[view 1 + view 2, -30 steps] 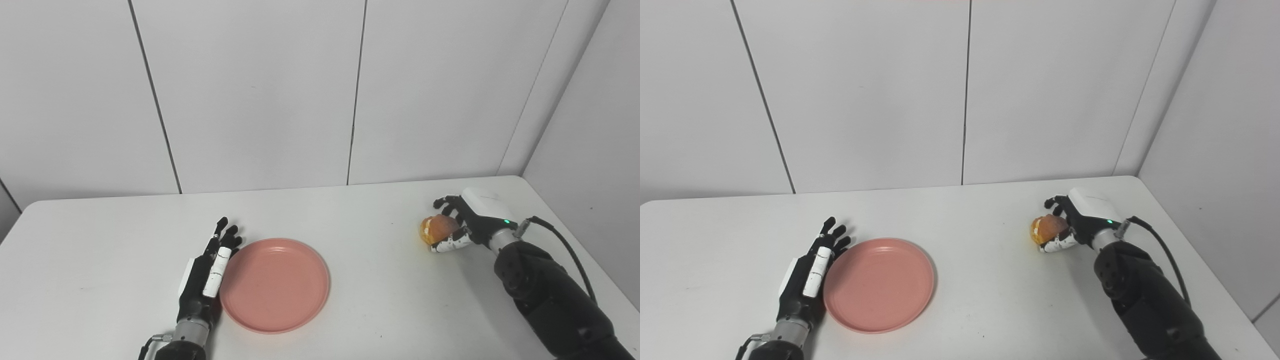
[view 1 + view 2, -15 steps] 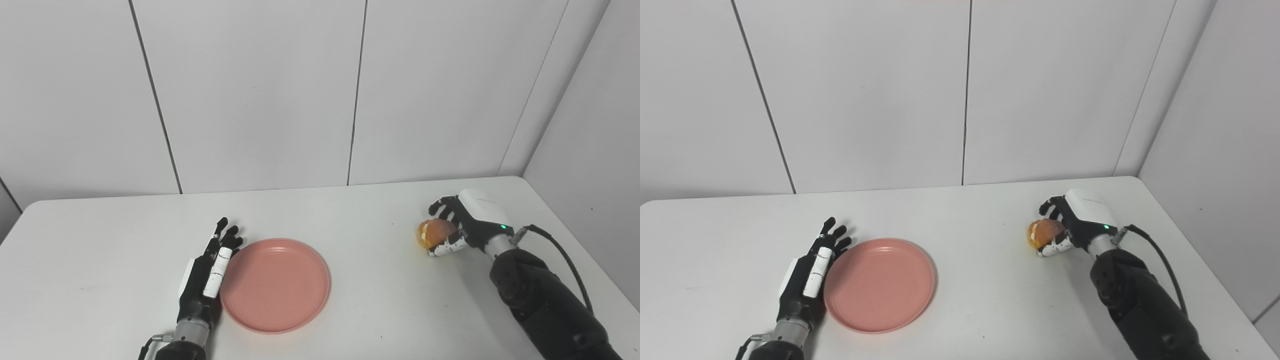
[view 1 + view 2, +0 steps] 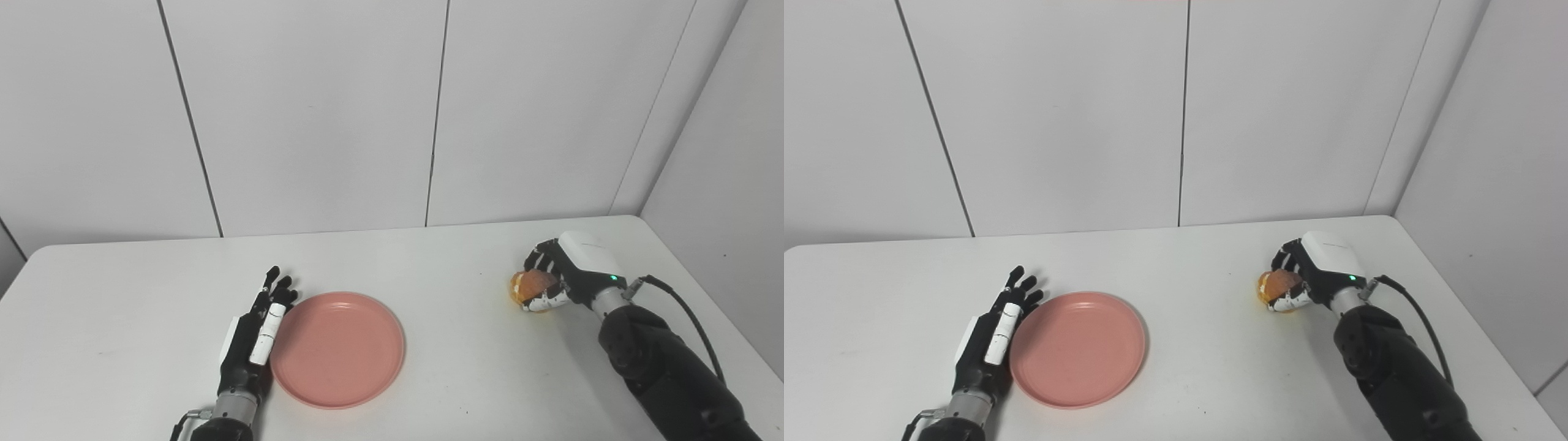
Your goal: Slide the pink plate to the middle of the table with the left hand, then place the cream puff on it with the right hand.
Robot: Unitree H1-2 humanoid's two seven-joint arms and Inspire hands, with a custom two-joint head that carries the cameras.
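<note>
There is one pink plate (image 3: pixel 338 349) and one cream puff (image 3: pixel 528 286), and a single white worktop (image 3: pixel 122 294) carries the scene. Two robot hands are in view, one left hand (image 3: pixel 254 334) and one right hand (image 3: pixel 566 275), each on its own dark arm, so two arms in all. One black cable (image 3: pixel 692 315) loops from the right wrist, and one small green light (image 3: pixel 614 278) shows on the back of that hand.
</note>
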